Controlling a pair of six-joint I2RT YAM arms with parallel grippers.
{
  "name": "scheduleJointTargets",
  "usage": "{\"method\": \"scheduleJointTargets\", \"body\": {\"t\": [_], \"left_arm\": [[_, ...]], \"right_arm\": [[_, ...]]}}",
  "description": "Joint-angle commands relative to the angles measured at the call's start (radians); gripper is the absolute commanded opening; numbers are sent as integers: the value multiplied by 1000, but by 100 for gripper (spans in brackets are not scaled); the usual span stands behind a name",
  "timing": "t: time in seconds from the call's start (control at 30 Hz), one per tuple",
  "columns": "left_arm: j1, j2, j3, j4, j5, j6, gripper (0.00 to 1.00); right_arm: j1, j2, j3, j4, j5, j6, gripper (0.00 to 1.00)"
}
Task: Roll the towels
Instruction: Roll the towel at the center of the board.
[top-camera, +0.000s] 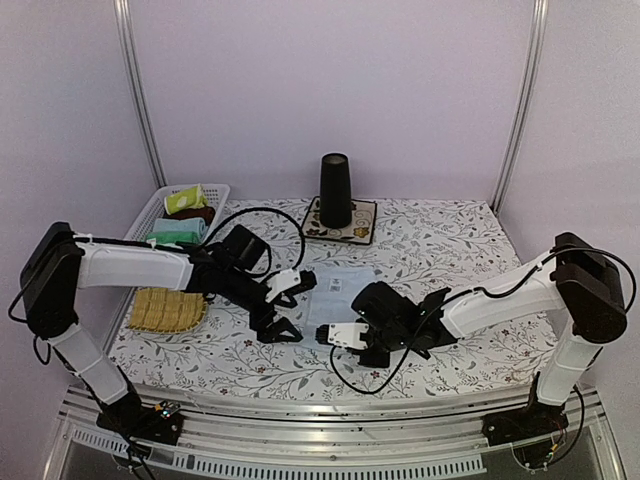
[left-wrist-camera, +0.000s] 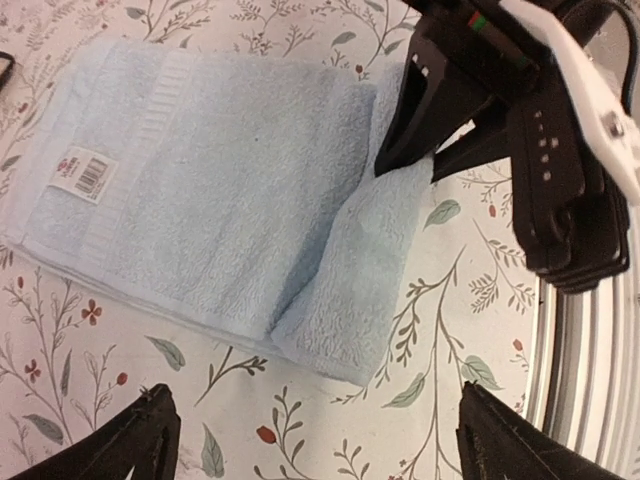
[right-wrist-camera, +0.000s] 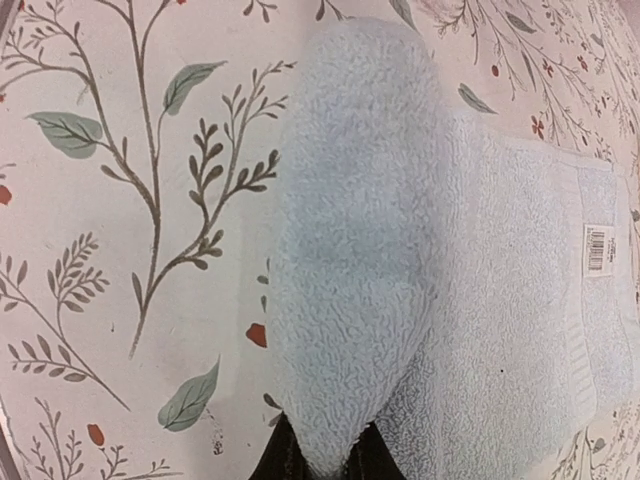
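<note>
- Plainly a soft job: light blue towel (left-wrist-camera: 200, 200) lies flat on the tablecloth (top-camera: 450, 240), centre of the table, between the two arms. Its near edge is turned over into a first fat fold.
- Handling, my guess: light, limp terry with no stiffness. It will sag and spring open if let go. Pile should grip the pads well; cloth underneath may drag.
- Where to hold: on the folded lip, at both ends, so the roll stays even.
- Right gripper (right-wrist-camera: 322, 455) is pinching that fold at one end.
- Left gripper (left-wrist-camera: 315, 440) is spread wide, hovering beside the towel's left edge and touching nothing.
- Yellow-green towel (top-camera: 187, 198) sits in the white basket (top-camera: 222, 190), far left, well apart.
- Surface: flat, floral print, matte.
- Room: straw tray (top-camera: 165, 310) by the left arm; black cup (top-camera: 335, 188) upright on the flowered mat (top-camera: 362, 232) at the back. Pale lilac walls.
</note>
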Motion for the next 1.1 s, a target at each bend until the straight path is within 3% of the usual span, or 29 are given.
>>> {"method": "scheduleJointTargets", "body": {"t": [0.0, 0.17, 0.4, 0.53, 0.77, 1.07], "left_arm": [[-36, -144, -191, 250, -229, 23, 97], [-136, -280, -406, 484, -386, 120, 96], [-240, -305, -506, 620, -464, 222, 93], [-292, -245, -494, 658, -529, 274, 91], [-340, -153, -428, 650, -505, 368, 85], [-384, -72, -379, 626, -494, 401, 72]], "right_arm": [[-50, 19, 65, -144, -251, 73, 9], [-114, 48, 140, -233, -485, 112, 9], [-176, 124, 204, -309, -675, 154, 10], [-199, 155, 216, -338, -774, 170, 10], [-243, 225, 271, -399, -938, 198, 11], [-279, 253, 296, -419, -1014, 215, 12]]}}
